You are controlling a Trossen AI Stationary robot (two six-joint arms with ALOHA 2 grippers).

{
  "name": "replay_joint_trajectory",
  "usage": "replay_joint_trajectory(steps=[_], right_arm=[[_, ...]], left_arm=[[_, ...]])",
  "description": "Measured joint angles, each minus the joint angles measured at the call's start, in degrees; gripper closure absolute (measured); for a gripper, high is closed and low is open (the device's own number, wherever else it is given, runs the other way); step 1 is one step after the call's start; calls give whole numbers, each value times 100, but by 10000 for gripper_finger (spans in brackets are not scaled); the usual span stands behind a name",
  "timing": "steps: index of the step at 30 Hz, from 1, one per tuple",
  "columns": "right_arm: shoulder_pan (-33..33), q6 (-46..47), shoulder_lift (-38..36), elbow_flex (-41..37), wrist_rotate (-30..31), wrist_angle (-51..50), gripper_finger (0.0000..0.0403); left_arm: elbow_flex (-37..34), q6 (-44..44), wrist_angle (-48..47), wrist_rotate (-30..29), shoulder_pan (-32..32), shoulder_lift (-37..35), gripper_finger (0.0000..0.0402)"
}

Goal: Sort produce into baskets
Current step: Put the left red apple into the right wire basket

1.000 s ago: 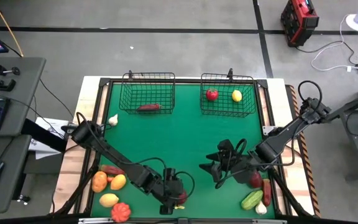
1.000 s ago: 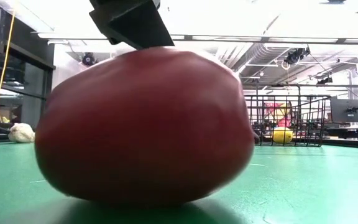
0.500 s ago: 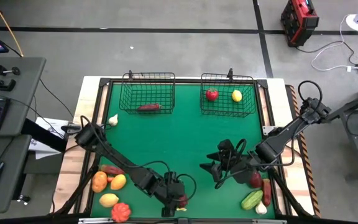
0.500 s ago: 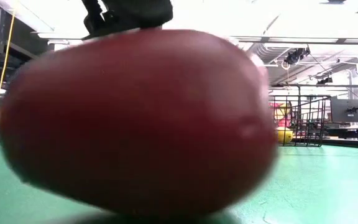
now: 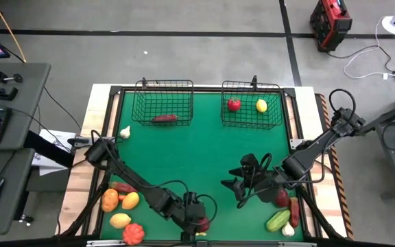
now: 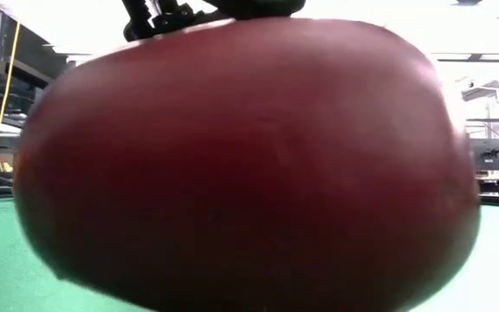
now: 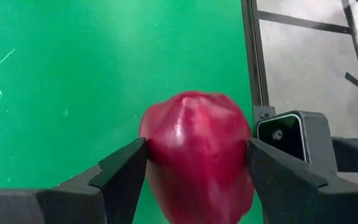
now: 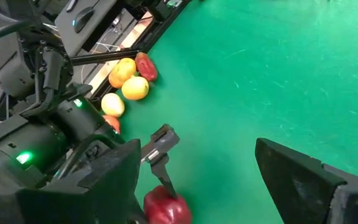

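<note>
Starting at the left of the green table (image 5: 204, 151), we see a cluster of produce near the front left corner: an orange piece (image 5: 110, 200), two yellow ones (image 5: 130, 200) and a ribbed red-orange one (image 5: 133, 233). A small white piece (image 5: 124, 132) lies farther back by the left edge, and the left basket (image 5: 163, 103) at the rear holds one long dark red item.

Moving right, we find the left gripper (image 7: 194, 171) at the front edge of the table, its fingers (image 7: 126, 174) open on either side of a dark red fruit (image 7: 197, 152). In the low view the fruit (image 6: 241, 160) fills nearly the whole picture, seemingly resting on the green surface. We judge it a hard, glossy toy, light and stiff but rather slippery, so taking it across its widest part, as the fingers are placed to do, looks soundest. It is oval, with its long axis running forward between the fingers and its lobed end pointing away from the wrist.

Farther right, the right gripper (image 8: 194, 180) waits with fingers spread wide and empty over the middle-right of the table. The right basket (image 5: 252, 103) holds a red and a yellow piece, and more produce lies at the front right corner, a green one (image 5: 278, 221) among it
</note>
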Motion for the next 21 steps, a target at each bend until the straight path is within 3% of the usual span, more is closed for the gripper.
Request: replay_joint_trajectory(steps=[5, 12, 21], right_arm=[[0, 0, 0, 0, 0, -43, 93], [0, 0, 0, 0, 0, -101, 93], [0, 16, -2, 0, -2, -120, 93]], left_arm=[[-6, -190, 47, 59, 28, 16, 144], [-46, 86, 831, -52, 13, -21, 144], [-46, 382, 880, 185, 50, -19, 144]])
